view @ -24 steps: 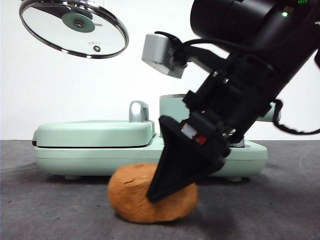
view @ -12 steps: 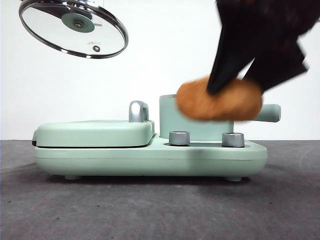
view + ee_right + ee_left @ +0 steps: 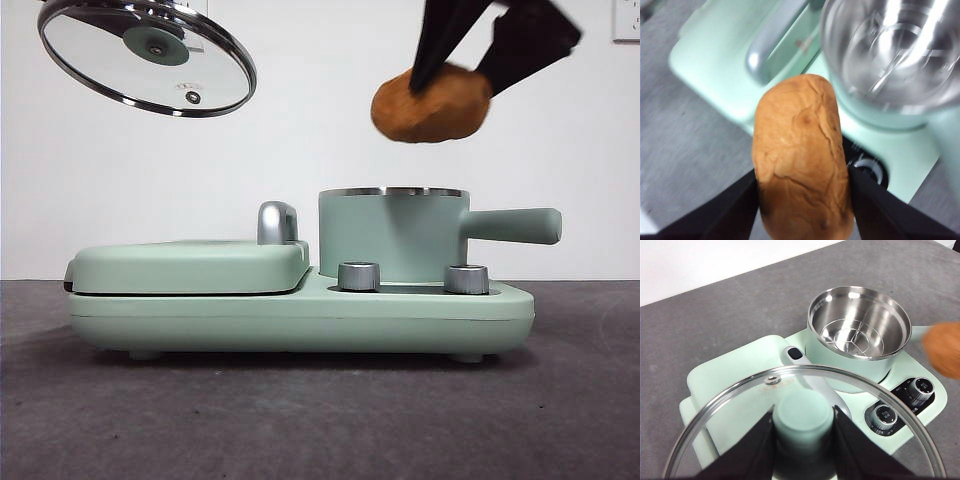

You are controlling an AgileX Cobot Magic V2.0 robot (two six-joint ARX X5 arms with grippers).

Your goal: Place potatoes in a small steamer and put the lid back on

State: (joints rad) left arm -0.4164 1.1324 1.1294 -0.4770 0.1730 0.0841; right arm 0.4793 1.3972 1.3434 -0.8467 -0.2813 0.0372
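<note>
Grey table (image 3: pixel 300 420), right gripper (image 3: pixel 802 210) fingers clamping potato (image 3: pixel 431 103) above steamer (image 3: pixel 392 235), left gripper (image 3: pixel 804 432) pinching lid (image 3: pixel 147 55) knob.

Dark grey table — one mint-green cooker on it

The table (image 3: pixel 300 420) has a matte dark grey top, and the only thing resting directly on it is the long mint-green cooker base (image 3: pixel 300 315), standing on small feet (image 3: pixel 145 354) with two steel knobs (image 3: pixel 359 276) on its front. The base lies below and ahead of the left gripper (image 3: pixel 803 415) jaws, with grey table all round it. Under the right gripper (image 3: pixel 802 175) jaws it also lies below and ahead — bare table shows beside one jaw.
</note>
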